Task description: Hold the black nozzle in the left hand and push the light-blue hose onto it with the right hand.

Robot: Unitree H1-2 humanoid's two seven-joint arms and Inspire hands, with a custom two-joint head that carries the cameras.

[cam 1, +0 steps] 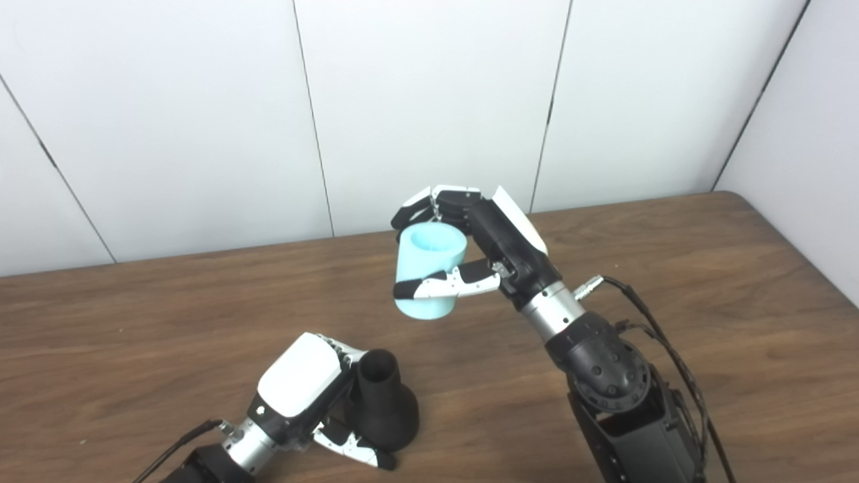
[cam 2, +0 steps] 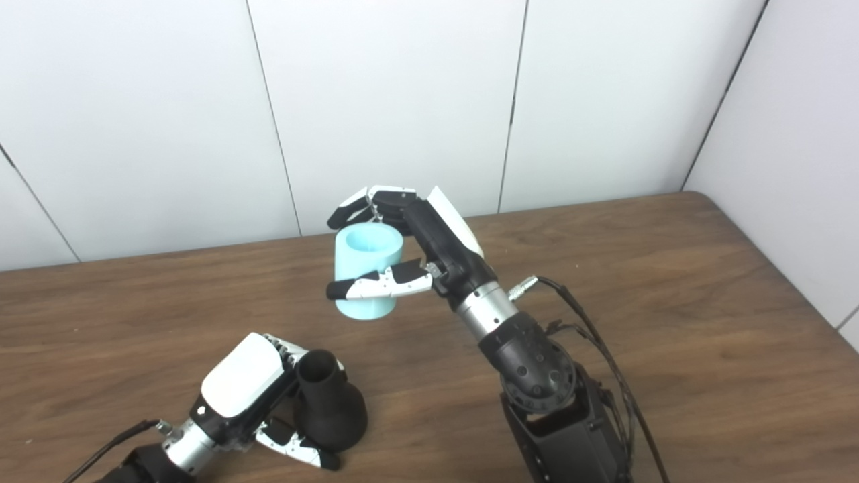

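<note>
Left robot hand (cam 1: 305, 392) near the front, fingers closed around black nozzle (cam 1: 384, 402) standing wide end down on wooden desk (cam 1: 704, 282), narrow open mouth up, farther back right robot hand (cam 1: 470, 248) gripping light-blue hose (cam 1: 429, 268) upright above the desk, hollow inside

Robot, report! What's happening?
Left hand grips black nozzle on table. Right hand holds light-blue hose aloft. Not joined. Path clear.

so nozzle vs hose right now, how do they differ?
The black nozzle flares to a wide base and stands on the table; the light-blue hose is a straight, stubby tube held up off the wood. The left hand wraps the nozzle low; the right hand grips the hose higher and farther back. Both are upright with open tops, and not yet joined.
</note>
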